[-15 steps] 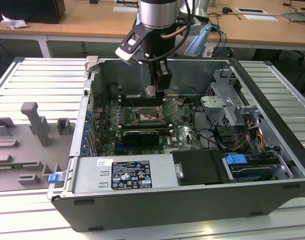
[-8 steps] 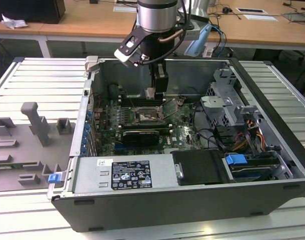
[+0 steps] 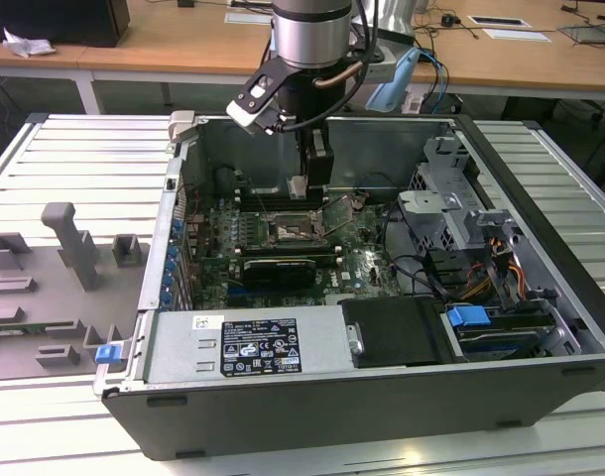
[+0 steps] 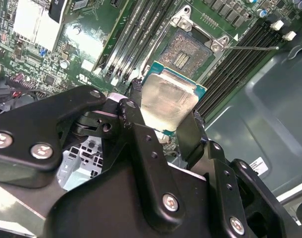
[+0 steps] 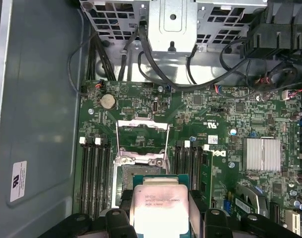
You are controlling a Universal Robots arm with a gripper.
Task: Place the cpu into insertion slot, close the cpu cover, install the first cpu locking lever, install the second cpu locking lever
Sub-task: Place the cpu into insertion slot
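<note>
The chip (image 4: 171,96) is held clamped by its edges between the fingers of the gripper (image 4: 165,111). The socket (image 4: 183,49) lies open just beyond and below the fingertips, not yet filled. The cover (image 5: 141,125) is seen swung up on the socket's far side. Were the chip lowered tilted or wrongly turned, the socket's contacts could be bent. With a slack hold it could be dropped onto the board (image 5: 215,114).
</note>
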